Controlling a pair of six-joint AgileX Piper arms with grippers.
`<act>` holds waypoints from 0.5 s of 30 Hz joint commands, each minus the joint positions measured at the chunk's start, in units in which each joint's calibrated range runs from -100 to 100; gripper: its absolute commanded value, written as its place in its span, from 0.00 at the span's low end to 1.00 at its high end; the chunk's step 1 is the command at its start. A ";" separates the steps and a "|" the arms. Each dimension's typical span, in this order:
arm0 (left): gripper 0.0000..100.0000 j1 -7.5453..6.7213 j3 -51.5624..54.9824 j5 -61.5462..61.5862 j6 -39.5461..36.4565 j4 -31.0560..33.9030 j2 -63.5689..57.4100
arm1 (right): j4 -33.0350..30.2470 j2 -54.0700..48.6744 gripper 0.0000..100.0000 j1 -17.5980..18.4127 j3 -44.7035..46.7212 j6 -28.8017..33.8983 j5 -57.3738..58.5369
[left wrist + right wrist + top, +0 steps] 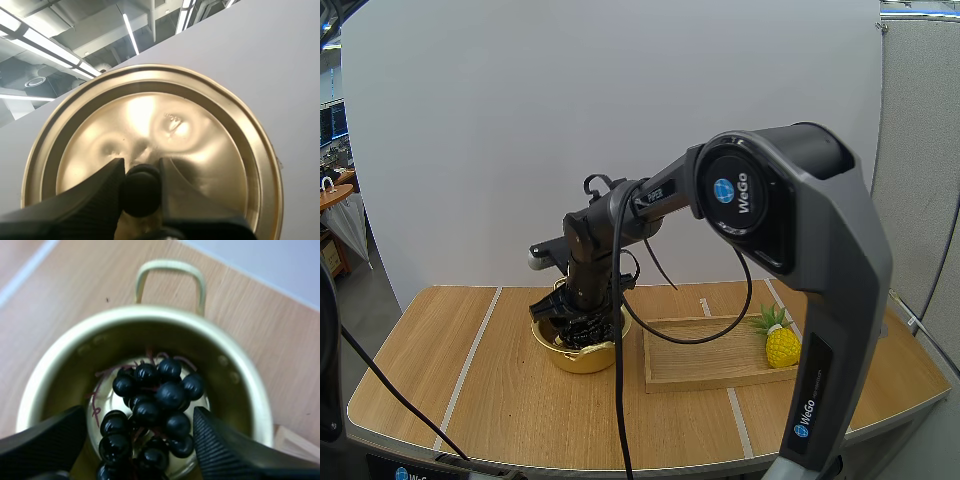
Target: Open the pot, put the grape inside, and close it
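Note:
The gold pot (pixel 582 356) stands uncovered on the table, left of the wooden tray. In the right wrist view a bunch of dark grapes (pixel 155 405) lies inside the pot (pixel 240 385), down on its floor. My right gripper (pixel 140 412) hangs over the pot's mouth, open, one finger on each side of the bunch. In the high view that gripper (pixel 578 318) is at the pot's mouth. My left gripper (pixel 141 165) is shut on the black knob (pixel 141 192) of the gold lid (pixel 150 125) and holds it up in the air, knob side to the camera.
A wooden tray (pixel 705 352) lies right of the pot, with a yellow toy pineapple (pixel 780 345) at its right end. Bare tabletop (pixel 450 370) stretches left of the pot. The pot's looped handle (pixel 170 270) points away from my right gripper.

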 commanded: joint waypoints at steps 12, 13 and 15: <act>0.00 -0.11 -0.54 -3.08 -0.44 -0.03 -0.40 | 0.92 -19.36 1.00 -0.22 0.34 1.75 12.89; 0.00 -0.11 -0.54 -3.08 -0.44 -0.03 -0.40 | 0.92 -20.24 1.00 -0.22 0.34 1.75 13.64; 0.00 -0.11 -0.54 -3.08 -0.44 -0.03 -0.40 | 1.06 -23.26 1.00 -0.22 0.34 1.75 16.26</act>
